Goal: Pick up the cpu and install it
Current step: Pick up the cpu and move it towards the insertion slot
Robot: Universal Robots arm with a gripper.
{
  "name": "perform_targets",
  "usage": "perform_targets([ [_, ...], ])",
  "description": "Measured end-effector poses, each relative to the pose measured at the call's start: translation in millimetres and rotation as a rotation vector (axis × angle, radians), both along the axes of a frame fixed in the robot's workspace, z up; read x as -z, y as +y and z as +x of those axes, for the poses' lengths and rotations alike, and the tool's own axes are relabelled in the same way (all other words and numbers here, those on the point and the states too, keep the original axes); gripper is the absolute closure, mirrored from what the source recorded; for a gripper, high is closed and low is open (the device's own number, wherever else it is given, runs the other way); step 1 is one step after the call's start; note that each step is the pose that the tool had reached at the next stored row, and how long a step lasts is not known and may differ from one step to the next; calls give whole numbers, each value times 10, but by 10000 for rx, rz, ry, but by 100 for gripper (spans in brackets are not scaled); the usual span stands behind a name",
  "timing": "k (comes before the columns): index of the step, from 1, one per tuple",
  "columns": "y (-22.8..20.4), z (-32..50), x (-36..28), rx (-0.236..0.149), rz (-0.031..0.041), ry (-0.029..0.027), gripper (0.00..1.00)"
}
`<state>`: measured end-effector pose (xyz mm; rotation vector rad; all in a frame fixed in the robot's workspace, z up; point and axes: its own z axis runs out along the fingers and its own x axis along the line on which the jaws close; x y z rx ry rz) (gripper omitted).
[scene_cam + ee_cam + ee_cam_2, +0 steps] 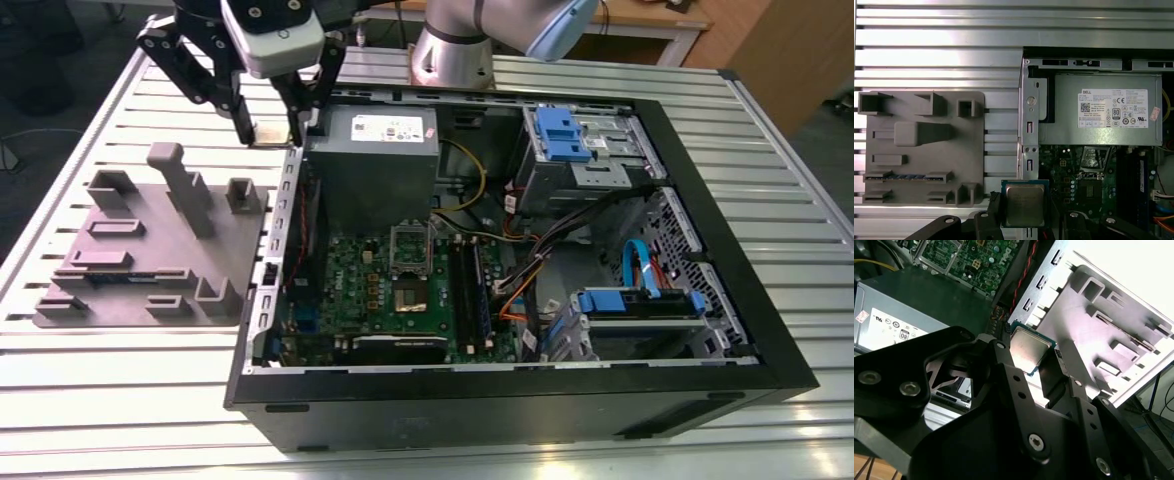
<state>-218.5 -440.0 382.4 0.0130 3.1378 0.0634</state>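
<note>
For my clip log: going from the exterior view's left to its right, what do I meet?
In order: grey fixture tray → cpu held in the hand → power supply → blue drive cage.

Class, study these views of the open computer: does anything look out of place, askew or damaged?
Nothing looks damaged or spilled. The cpu is out of its place: the gripper grips it in the air above the case's side wall, while the motherboard socket lies bare with its hinged frame raised.

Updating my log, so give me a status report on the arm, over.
Gripper shut on the cpu, held clear of the grey tray. Cpu over the case's edge. Socket frame raised, no obstruction seen.
</note>
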Motion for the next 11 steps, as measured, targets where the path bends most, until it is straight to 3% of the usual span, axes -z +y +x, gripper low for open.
perform_targets([
  [11, 0, 35, 0, 1, 0, 0, 53],
])
